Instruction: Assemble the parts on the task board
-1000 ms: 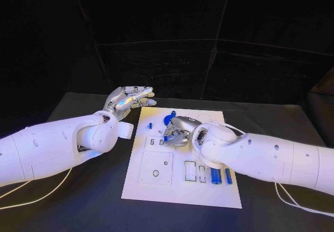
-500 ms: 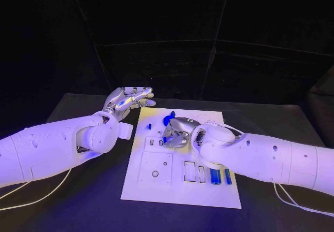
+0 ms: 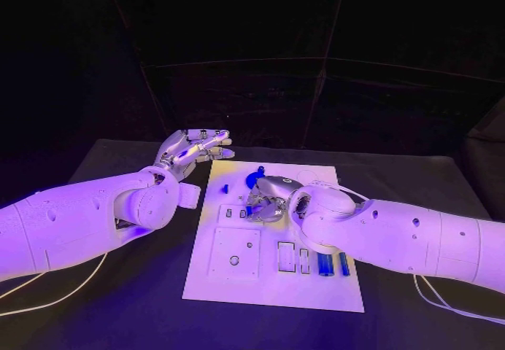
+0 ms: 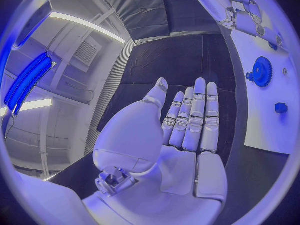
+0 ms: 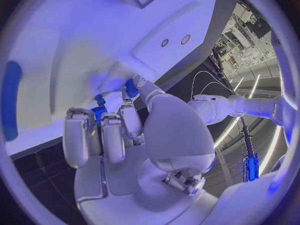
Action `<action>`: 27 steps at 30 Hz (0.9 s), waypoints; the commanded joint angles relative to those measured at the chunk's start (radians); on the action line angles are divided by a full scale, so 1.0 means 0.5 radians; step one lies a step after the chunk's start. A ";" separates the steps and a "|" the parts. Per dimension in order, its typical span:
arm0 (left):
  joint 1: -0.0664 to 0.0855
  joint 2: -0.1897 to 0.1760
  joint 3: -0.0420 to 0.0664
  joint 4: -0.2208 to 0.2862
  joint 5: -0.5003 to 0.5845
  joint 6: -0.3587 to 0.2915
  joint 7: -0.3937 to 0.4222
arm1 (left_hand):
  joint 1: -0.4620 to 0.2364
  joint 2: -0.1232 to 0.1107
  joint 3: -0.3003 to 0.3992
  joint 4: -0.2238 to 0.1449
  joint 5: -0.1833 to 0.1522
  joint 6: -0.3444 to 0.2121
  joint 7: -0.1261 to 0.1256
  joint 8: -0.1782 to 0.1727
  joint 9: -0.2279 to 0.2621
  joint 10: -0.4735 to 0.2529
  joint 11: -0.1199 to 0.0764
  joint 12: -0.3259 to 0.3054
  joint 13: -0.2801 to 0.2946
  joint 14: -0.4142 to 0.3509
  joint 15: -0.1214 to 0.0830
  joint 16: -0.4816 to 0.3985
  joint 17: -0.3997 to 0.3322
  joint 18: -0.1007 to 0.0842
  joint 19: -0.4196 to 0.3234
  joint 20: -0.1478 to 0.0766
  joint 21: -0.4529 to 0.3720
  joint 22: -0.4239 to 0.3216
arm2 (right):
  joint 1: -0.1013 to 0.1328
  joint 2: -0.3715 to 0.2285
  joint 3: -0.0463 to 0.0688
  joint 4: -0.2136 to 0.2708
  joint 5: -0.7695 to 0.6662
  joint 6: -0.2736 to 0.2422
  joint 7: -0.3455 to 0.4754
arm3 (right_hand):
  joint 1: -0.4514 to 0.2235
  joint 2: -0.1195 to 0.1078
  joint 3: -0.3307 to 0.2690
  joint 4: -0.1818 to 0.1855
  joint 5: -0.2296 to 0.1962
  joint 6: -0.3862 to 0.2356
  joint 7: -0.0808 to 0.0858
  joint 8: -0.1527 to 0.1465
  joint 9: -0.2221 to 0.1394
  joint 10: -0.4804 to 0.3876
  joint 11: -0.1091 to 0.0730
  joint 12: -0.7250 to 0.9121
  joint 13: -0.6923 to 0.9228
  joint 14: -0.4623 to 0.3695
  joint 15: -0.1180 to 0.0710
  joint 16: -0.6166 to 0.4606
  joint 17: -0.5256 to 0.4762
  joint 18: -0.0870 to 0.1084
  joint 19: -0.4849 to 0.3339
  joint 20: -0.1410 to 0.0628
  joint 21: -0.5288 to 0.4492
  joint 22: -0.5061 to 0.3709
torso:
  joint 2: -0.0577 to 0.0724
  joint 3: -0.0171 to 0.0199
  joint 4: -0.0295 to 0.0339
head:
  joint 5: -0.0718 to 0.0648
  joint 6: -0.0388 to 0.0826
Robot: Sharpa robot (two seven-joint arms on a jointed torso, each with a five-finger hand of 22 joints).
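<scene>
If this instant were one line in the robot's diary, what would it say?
left hand: flat, fingers straight, holding nothing, beside task board | right hand: fingers curled over board's middle, blue part at fingertips, hold unclear

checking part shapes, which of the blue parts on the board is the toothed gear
The blue gear at the board's far end, beside the right hand; the two blue pieces near the front are plain straight bars.

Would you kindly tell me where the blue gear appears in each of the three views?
Head view: blue gear sits at the board's far end, just beyond the right hand.
Left wrist view: it lies on the board past the left hand.
Right wrist view: I cannot make it out for certain.
Shared landmark: the white board.
</scene>
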State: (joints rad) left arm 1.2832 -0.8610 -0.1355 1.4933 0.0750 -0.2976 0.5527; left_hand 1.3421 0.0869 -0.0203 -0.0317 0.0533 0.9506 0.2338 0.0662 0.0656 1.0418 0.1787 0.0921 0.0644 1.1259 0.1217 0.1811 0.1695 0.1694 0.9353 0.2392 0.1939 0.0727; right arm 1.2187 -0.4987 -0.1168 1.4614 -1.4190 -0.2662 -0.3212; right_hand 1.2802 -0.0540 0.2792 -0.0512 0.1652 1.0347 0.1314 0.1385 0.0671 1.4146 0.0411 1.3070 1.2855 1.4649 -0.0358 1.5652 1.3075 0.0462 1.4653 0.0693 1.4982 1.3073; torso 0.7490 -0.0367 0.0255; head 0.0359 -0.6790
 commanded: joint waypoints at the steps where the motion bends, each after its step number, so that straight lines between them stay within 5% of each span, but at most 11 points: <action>1: 0.003 0.002 0.002 0.001 -0.009 0.021 0.011 | -0.006 0.005 0.003 -0.013 -0.011 0.006 0.010 0.000 -0.001 0.011 -0.002 -0.005 -0.001 0.013 0.005 -0.008 0.002 0.028 0.017 -0.002 -0.013 -0.002 | -0.009 -0.002 -0.010 -0.002 -0.006 0.076 -0.045 | -0.004 -0.025 -0.012 0.002 -0.013 -0.011 0.004 -0.014 0.001 -0.012 0.007 -0.013 -0.004 0.205 0.013 -0.002 0.498 -0.010 0.047 0.012 -0.013 0.115 | 0.000 0.0002 0.000 | -0.002 -0.001; 27: 0.003 0.002 0.002 -0.004 -0.009 0.020 -0.007 | -0.008 0.003 0.002 -0.016 -0.011 0.002 0.012 -0.003 -0.002 0.008 0.000 -0.009 -0.002 0.013 0.006 -0.013 0.003 0.027 0.018 -0.001 -0.016 -0.003 | -0.010 -0.004 -0.010 -0.001 -0.006 -0.050 -0.057 | -0.047 -0.074 -0.079 0.032 -0.014 -0.141 0.036 -0.095 -0.002 -0.074 0.036 -0.101 -0.097 0.201 0.038 -0.011 0.480 -0.003 0.034 0.034 -0.031 0.079 | 0.000 0.0000 0.001 | 0.009 -0.005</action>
State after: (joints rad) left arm 1.2831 -0.8609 -0.1355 1.4911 0.0750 -0.2975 0.5489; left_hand 1.3421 0.0869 -0.0176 -0.0345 0.0533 0.9506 0.2339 0.0662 0.0656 1.0418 0.1787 0.0921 0.0644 1.1259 0.1218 0.1811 0.1693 0.1695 0.9353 0.2393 0.1898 0.0720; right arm 1.2162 -0.4988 -0.1192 1.4612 -1.4209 -0.2833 -0.3319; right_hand 1.2552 -0.0790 0.2468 -0.0355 0.1606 0.9691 0.1511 0.0964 0.0664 1.3871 0.0607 1.2623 1.2420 1.4682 -0.0244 1.5652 1.3074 0.0463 1.4662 0.0779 1.4890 1.3073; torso 0.7486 -0.0367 0.0255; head 0.0412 -0.6807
